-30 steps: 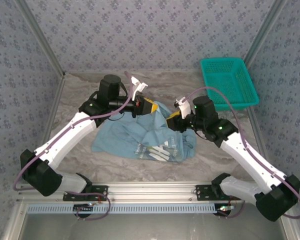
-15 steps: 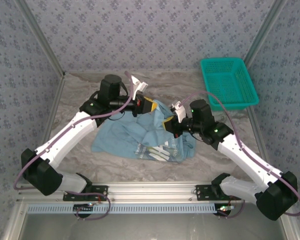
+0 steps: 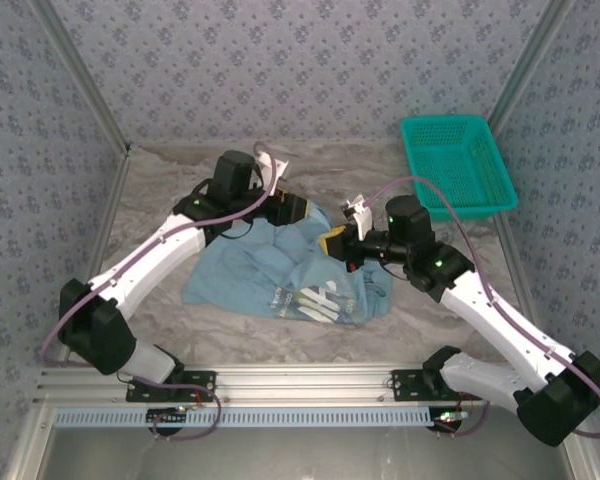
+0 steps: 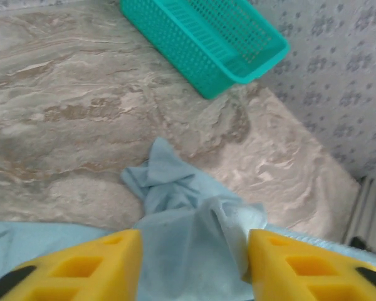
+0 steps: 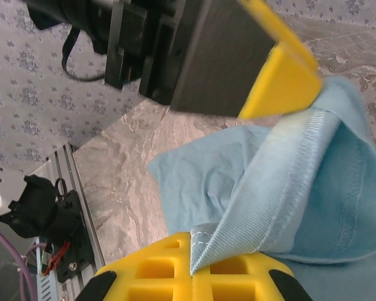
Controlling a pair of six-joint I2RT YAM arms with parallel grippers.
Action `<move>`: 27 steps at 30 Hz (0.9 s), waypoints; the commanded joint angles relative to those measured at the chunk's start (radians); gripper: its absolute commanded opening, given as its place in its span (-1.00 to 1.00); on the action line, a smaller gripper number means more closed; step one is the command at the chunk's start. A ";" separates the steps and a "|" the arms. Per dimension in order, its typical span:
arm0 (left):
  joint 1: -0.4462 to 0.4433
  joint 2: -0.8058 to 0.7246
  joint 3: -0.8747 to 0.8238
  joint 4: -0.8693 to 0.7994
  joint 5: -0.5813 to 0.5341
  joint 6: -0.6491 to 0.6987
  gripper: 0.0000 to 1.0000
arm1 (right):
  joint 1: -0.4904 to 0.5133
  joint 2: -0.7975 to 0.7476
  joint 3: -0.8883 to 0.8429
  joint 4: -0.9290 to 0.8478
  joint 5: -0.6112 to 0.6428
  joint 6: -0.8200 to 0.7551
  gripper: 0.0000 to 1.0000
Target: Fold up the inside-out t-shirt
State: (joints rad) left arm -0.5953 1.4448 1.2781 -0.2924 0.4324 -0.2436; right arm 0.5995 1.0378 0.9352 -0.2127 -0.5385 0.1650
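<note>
heads up: your right gripper (image 5: 192, 264) clamps t-shirt (image 5: 288, 188) hem, jaws closed; hem runs straight ahead to left gripper (image 4: 194, 258), open, cloth between fingers

This is a robot test cell in a lab, not a home. A white-and-black left arm (image 3: 150, 258) and right arm (image 3: 500, 320) are bolted to an aluminium rail (image 3: 300, 380) at the near edge of a marble-patterned counter (image 3: 240, 335). Flat panels (image 3: 280, 70) papered in a blue-grey flower print box the counter in, joined by bare metal posts (image 3: 80, 77). Beyond the left fingers (image 4: 75, 266), a teal plastic basket (image 4: 194, 63) stands by a corner panel.
</note>
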 commanded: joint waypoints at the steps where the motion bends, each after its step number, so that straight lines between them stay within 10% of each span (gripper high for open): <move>1: 0.005 -0.121 -0.110 0.080 -0.026 0.018 0.20 | 0.006 0.013 0.052 0.006 0.010 0.039 -1.00; 15: -0.096 -0.183 -0.258 0.230 0.140 0.212 0.37 | -0.010 0.061 0.114 -0.034 -0.088 0.063 -1.00; 27: -0.107 -0.097 -0.219 0.309 0.310 0.198 -0.92 | -0.041 0.042 0.095 0.002 -0.120 0.107 -1.00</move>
State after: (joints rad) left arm -0.6968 1.3376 1.0336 -0.0357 0.6666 -0.0494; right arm 0.5667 1.0977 1.0126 -0.2348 -0.6186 0.2409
